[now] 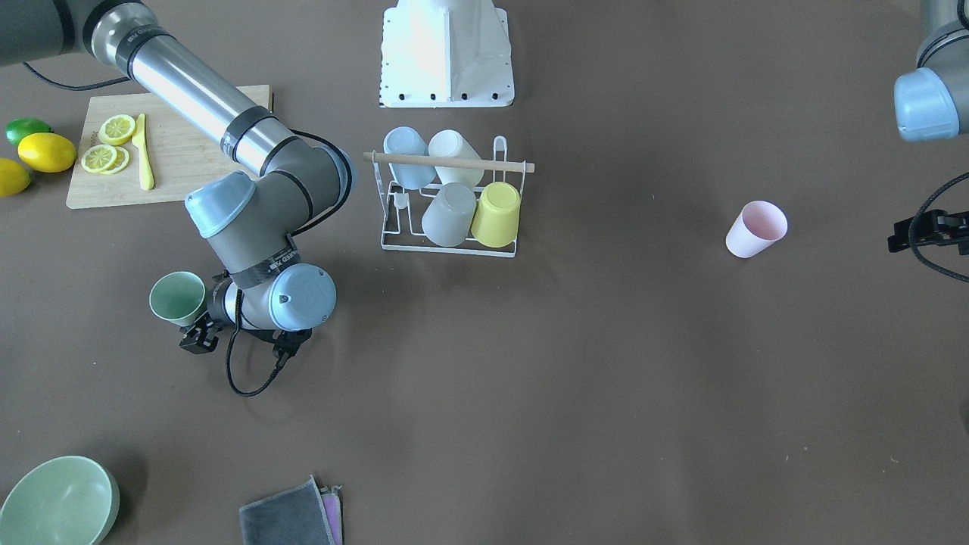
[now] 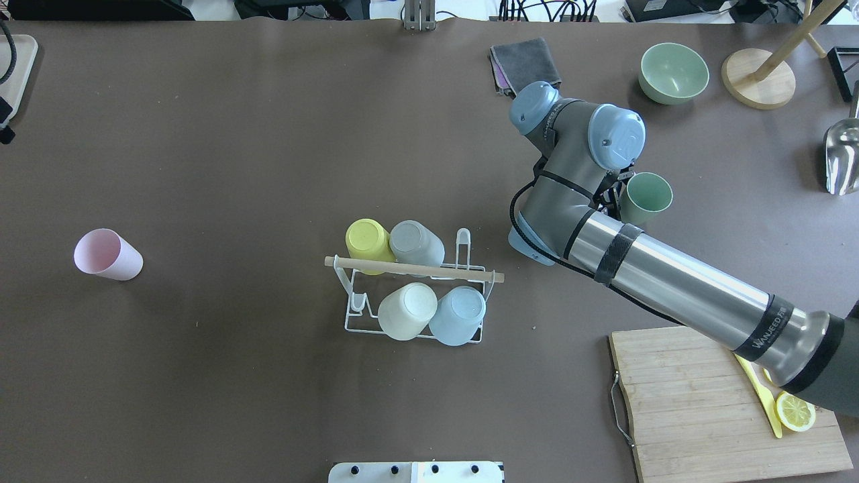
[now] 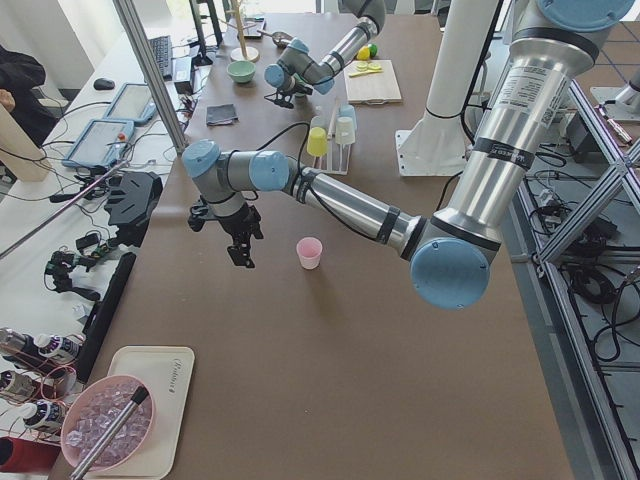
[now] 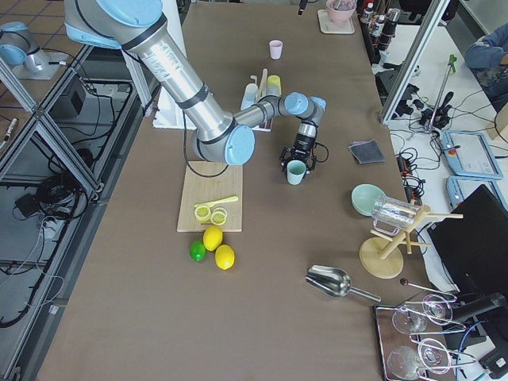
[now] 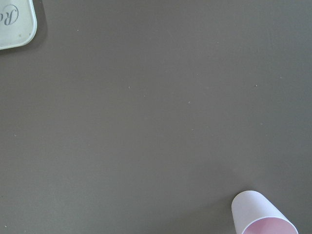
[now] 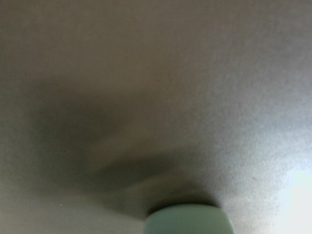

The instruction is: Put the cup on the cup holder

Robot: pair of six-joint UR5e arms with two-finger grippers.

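Observation:
The white wire cup holder [image 1: 447, 161] with a wooden rod stands mid-table and also shows in the overhead view [image 2: 413, 268]. Several cups sit upside down on it: blue, white, grey and yellow. My right gripper [image 1: 198, 314] is open by a green cup [image 1: 178, 297], standing mouth-up well to the holder's side; the cup also shows in the overhead view [image 2: 646, 198] and at the bottom of the right wrist view [image 6: 187, 220]. A pink cup [image 1: 755, 228] stands alone on the table on the other side. My left gripper [image 1: 901, 233] is open and empty, apart from the pink cup [image 5: 261, 214].
A cutting board [image 1: 189, 151] with lemon slices and a yellow knife lies beside the right arm, with lemons and a lime [image 1: 30, 147] past it. A green bowl [image 1: 57, 499], folded cloths [image 1: 291, 515], a wooden stand [image 2: 758, 87] and a metal scoop [image 2: 842, 154] lie near the edge.

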